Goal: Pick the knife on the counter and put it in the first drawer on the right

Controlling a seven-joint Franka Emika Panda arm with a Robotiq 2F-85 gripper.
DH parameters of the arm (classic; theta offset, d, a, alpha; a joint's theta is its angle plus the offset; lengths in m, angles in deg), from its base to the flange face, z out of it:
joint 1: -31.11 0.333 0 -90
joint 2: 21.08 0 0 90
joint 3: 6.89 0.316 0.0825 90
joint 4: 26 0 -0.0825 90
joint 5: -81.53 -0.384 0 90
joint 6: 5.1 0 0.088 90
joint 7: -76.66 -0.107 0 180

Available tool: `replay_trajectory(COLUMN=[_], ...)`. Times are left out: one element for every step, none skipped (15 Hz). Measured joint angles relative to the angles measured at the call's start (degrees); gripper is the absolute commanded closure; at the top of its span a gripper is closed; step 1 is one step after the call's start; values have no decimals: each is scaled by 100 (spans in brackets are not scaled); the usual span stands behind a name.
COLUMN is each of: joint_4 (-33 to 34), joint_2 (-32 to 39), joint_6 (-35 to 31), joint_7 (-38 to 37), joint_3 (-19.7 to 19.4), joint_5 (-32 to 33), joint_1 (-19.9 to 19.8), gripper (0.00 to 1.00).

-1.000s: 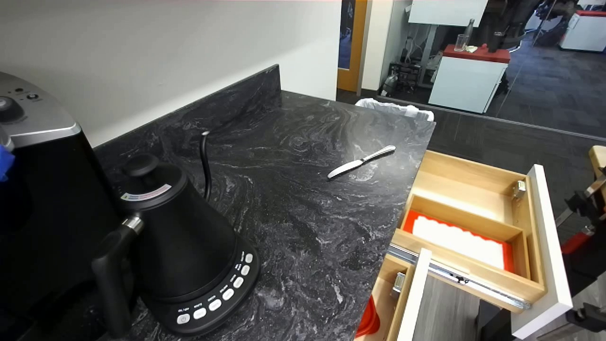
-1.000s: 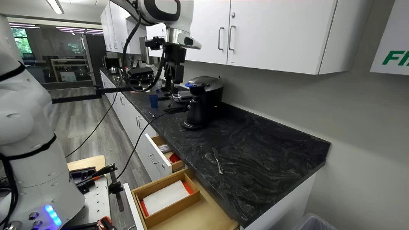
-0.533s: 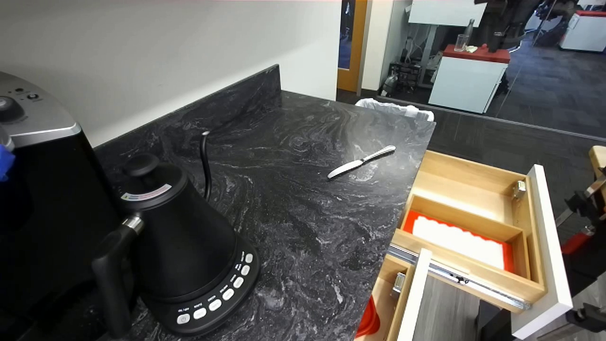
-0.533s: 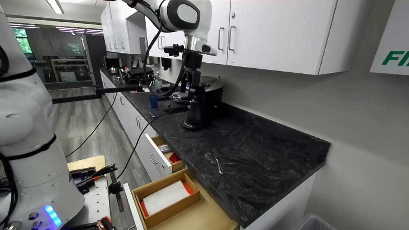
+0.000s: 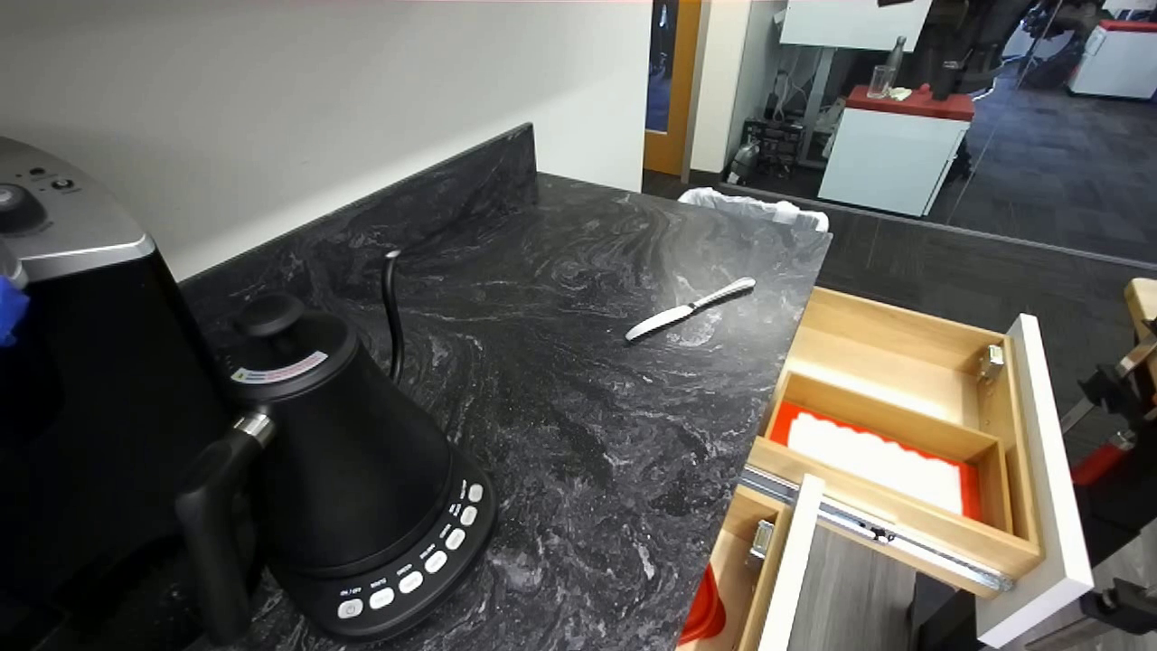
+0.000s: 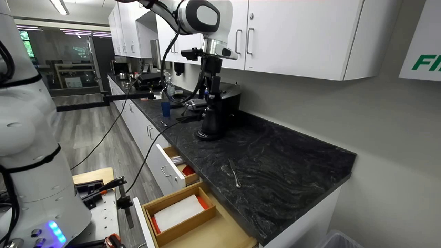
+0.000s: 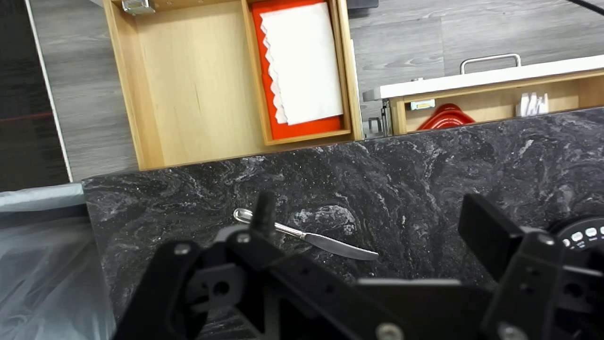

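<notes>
The silvery knife lies flat on the marbled counter in both exterior views (image 5: pixel 664 318) (image 6: pixel 234 173), handle toward the counter's front edge. The black-and-grey counter (image 5: pixel 578 407) also shows in the wrist view (image 7: pixel 410 189). The light wooden drawer (image 5: pixel 895 362) stands pulled out below the counter edge, with a divider and an orange-red section holding a white sheet. My gripper (image 6: pixel 213 98) hangs high in front of the coffee machine, well above the counter. In the wrist view my gripper (image 7: pixel 370 212) is open and empty; its left finger covers part of the knife (image 7: pixel 337 246) handle.
A black kettle (image 5: pixel 352 452) stands beside a coffee machine (image 5: pixel 72 235) on the counter. A second open drawer (image 7: pixel 490 87) sits beside the first. A lined bin (image 7: pixel 42 264) stands past the counter's end. White wall cabinets (image 6: pixel 299 34) hang above. A cord (image 6: pixel 148 155) crosses the counter edge.
The arm and gripper have moved right in the exterior view, along the counter, and slightly down. The knife and both drawers have not moved.
</notes>
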Motion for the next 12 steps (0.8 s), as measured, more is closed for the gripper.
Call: replay_trajectory(joint_4=[-3,-6,-15,-25,-42,-73,-120,-176,-225,-273,-322,-371], joint_2=[0,0,2,22,66,139,238,357,472,588,701,814], joint_6=[-4,-19,-44,-67,-111,-189,-327,-498,-673,-867,-1065,-1268], joint_7=[3,23,43,136,239,405,618,838,1016,1184,1347,1491], joint_3=[7,22,37,44,44,31,2,-30,-68,-104,-129,-153], joint_5=[0,13,47,109,207,325,466,592,697,782,854,926], joint_1=[7,24,45,66,71,69,65,54,44,29,11,-2], gripper=[0,0,0,0,0,0,0,0,0,0,0,0])
